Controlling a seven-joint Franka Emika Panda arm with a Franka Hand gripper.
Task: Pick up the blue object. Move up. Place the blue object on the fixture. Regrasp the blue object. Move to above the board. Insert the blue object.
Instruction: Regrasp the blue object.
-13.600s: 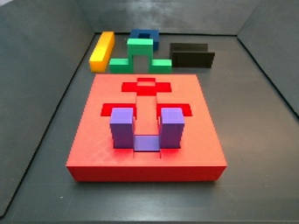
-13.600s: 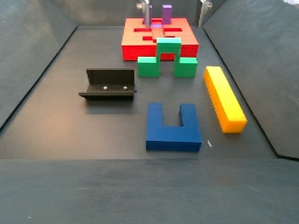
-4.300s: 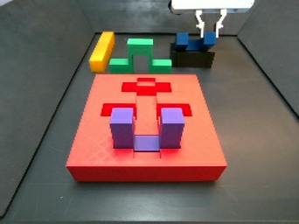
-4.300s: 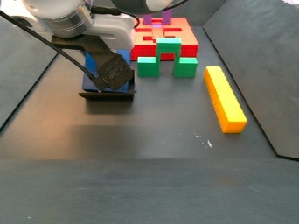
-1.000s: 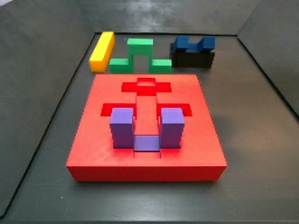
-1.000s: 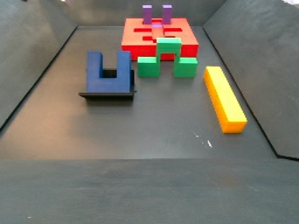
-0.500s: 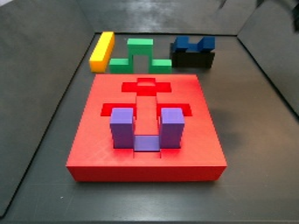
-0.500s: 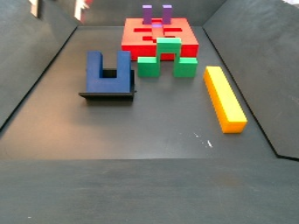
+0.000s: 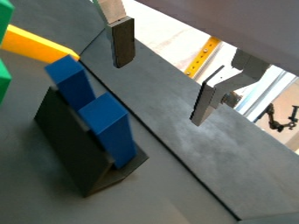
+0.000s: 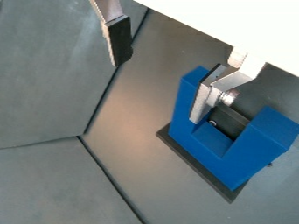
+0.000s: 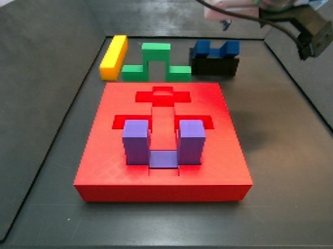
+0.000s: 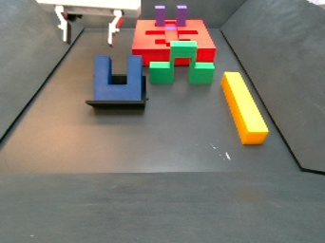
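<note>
The dark blue U-shaped object [image 12: 118, 74] rests on the black fixture [image 12: 118, 101], prongs pointing up. It also shows in a side view [image 11: 216, 48] on the fixture [image 11: 215, 67], behind the board [image 11: 163, 165]. My gripper [image 12: 90, 27] is open and empty, above the floor and to one side of the blue object. In both wrist views the gripper [image 9: 163, 74] [image 10: 162, 70] holds nothing. The blue object [image 9: 93, 109] [image 10: 233, 131] lies off to its side. The arm [image 11: 279, 17] is blurred.
A purple U-shaped block [image 11: 159, 141] stands in the board. A green block [image 12: 181, 62] and a yellow bar [image 12: 244, 106] lie on the dark floor beside the board. Dark walls ring the floor.
My gripper has come down into one side view from above the frame. The blue object has moved from the floor onto the fixture.
</note>
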